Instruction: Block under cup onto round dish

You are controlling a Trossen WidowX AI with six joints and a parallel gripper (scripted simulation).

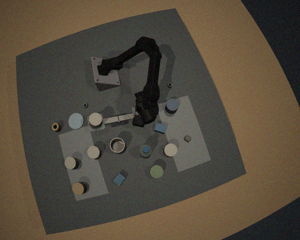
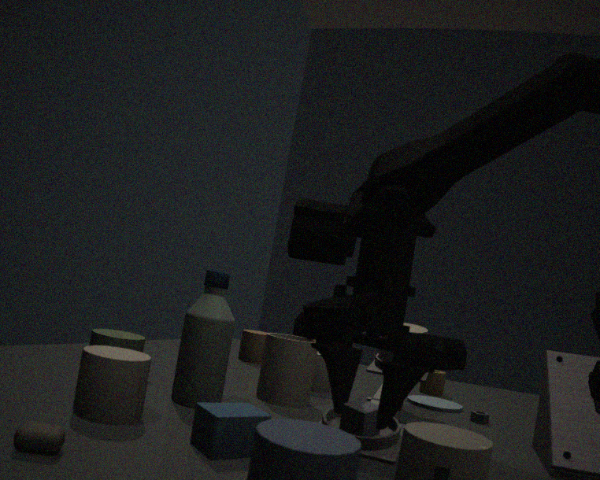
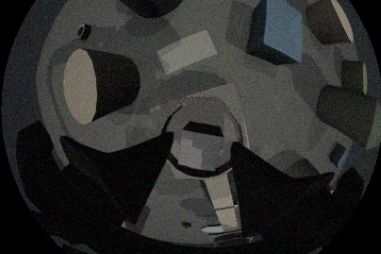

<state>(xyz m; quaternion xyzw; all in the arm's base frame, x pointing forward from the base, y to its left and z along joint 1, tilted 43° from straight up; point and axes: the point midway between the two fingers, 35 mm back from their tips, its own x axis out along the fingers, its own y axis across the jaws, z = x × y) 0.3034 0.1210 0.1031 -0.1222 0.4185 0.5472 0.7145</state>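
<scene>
Block (image 2: 359, 416) sits uncovered on the round pad at 1 end of the balance (image 1: 118, 119), between the 2 fingers of the hand (image 2: 368, 411). The hand points straight down over that pad with its fingers (image 2: 342, 377) apart, 1 on each side of the block; it is not clamped on it, and contact cannot be confirmed in the dim views. In the wrist view the block (image 3: 199, 144) lies inside the pad's ring, centred between the dark fingertips. At the opposite end of the balance, 1 cup (image 1: 95, 120) stands upside down on its pad. Just beside that cup lies the flat, pale blue round dish (image 1: 75, 120). An open-topped cup (image 1: 117, 145) stands upright on the surface, apart from the balance. Other cylinders, a bottle (image 2: 205, 344) and 2 blue cubes (image 1: 160, 127) surround the area.
</scene>
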